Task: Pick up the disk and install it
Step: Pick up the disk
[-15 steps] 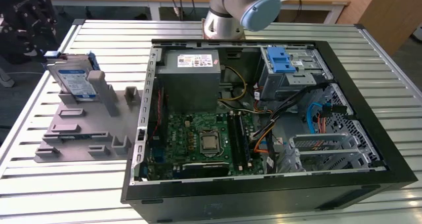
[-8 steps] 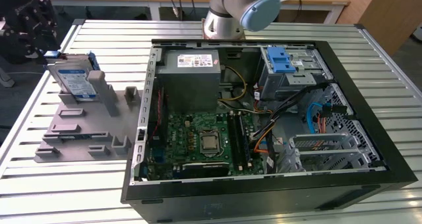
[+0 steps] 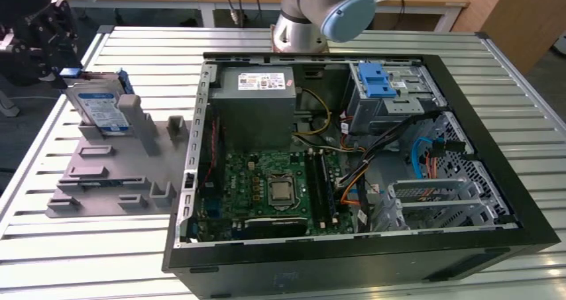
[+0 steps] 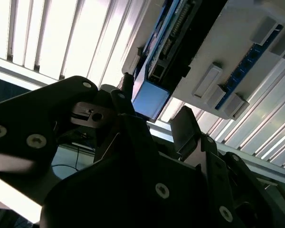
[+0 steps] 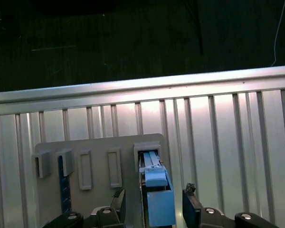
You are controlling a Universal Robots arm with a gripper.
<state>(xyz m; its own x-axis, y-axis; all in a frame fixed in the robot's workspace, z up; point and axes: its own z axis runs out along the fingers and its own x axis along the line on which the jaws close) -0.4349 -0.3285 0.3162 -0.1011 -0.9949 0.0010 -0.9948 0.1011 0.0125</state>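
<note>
At the exterior view's left, the black two-fingered pincer is held open. One finger is seen on each side of the flat silver-grey disk with the blue plastic frame. The disk is stood on its edge in the grey plastic holder tray on the slatted metal surface. For a good grab, both fingers should be kept even, so the disk is squeezed flat and not tipped.

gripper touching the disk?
Apart. In the first wrist view the gripper straddles the disk, with a gap showing on each side.
</note>
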